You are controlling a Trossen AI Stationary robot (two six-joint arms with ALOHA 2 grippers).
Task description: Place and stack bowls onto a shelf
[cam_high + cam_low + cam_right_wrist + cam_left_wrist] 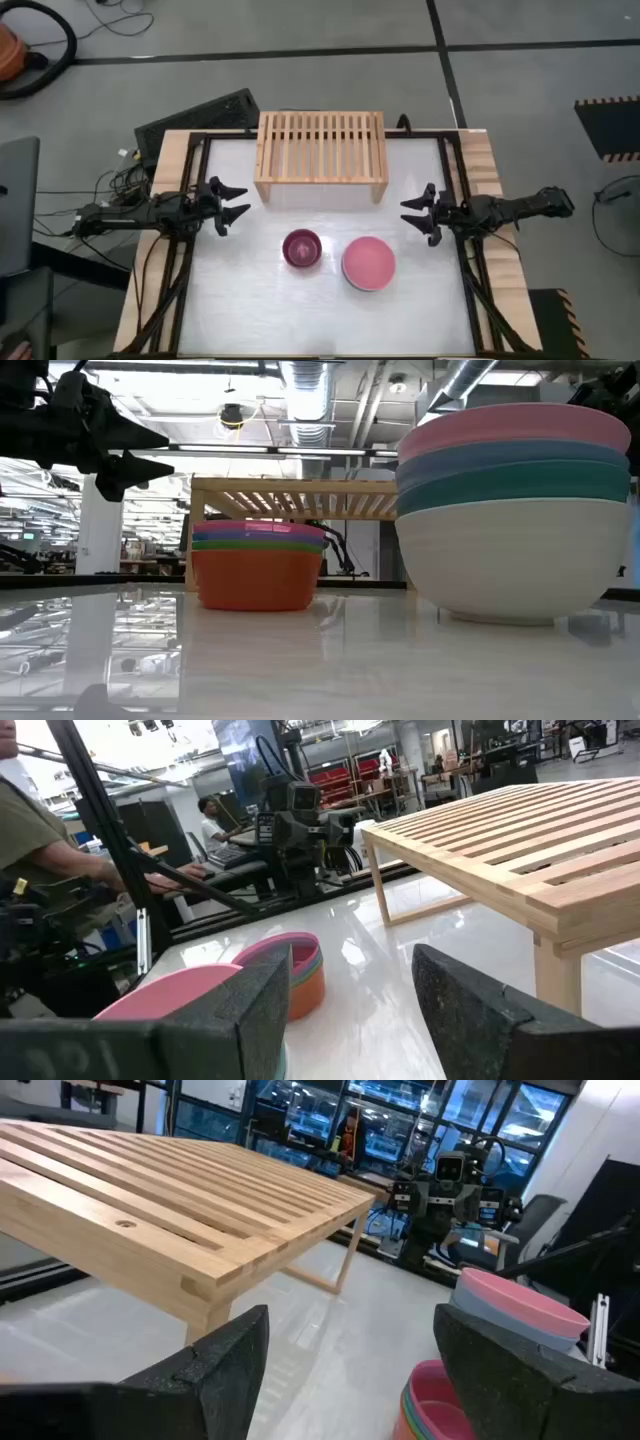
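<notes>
Bowls sit in two nested plastic stacks, small maroon-topped [301, 248] and large pink-topped [368, 263], before your empty slatted light-wood shelf [321, 148]; left gripper [232, 203] and right gripper [415, 212] wait part open, holding nothing.

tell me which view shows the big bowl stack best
Low view: the big stack shows all four layers, pink, blue, teal, cream. High view shows only its pink top; both wrist views catch just part of it.

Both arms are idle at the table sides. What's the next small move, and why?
Probably swing the right gripper, jaws open, down over the large bowl stack, the nearer one. Both stacks still sit in front of the empty shelf, and the left gripper also holds nothing.
</notes>
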